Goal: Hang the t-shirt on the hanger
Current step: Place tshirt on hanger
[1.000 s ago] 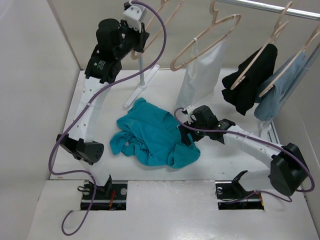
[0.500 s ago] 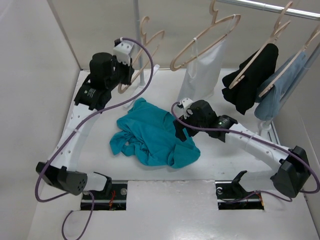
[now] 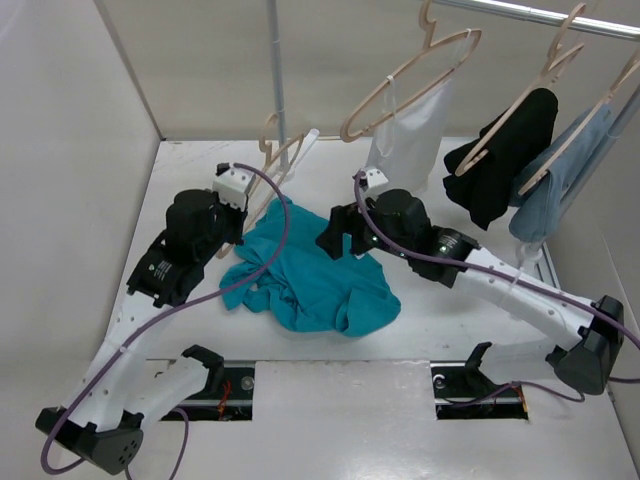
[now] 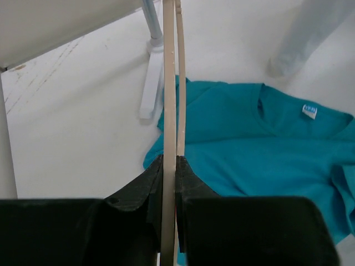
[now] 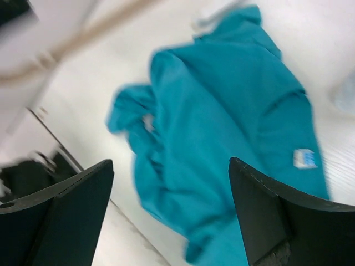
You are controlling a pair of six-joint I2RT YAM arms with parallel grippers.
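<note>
Left gripper [image 4: 170, 166] pinched tight on the pale beige wooden hanger [image 4: 169, 83], which is seen edge-on. Right gripper [image 5: 169, 166] jaws spread wide, over the crumpled teal cotton t-shirt [image 3: 310, 275]. The shirt lies on the white table [image 3: 430, 320] between the arms, white neck label [image 4: 309, 111] showing.

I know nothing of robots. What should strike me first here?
A crumpled teal cotton t-shirt lies on the white table, the brightest thing there. The left tool is shut on a pale beige wooden hanger near it, while the right tool hangs open above the shirt. Behind, a white sleeveless top and a black garment hang.
</note>
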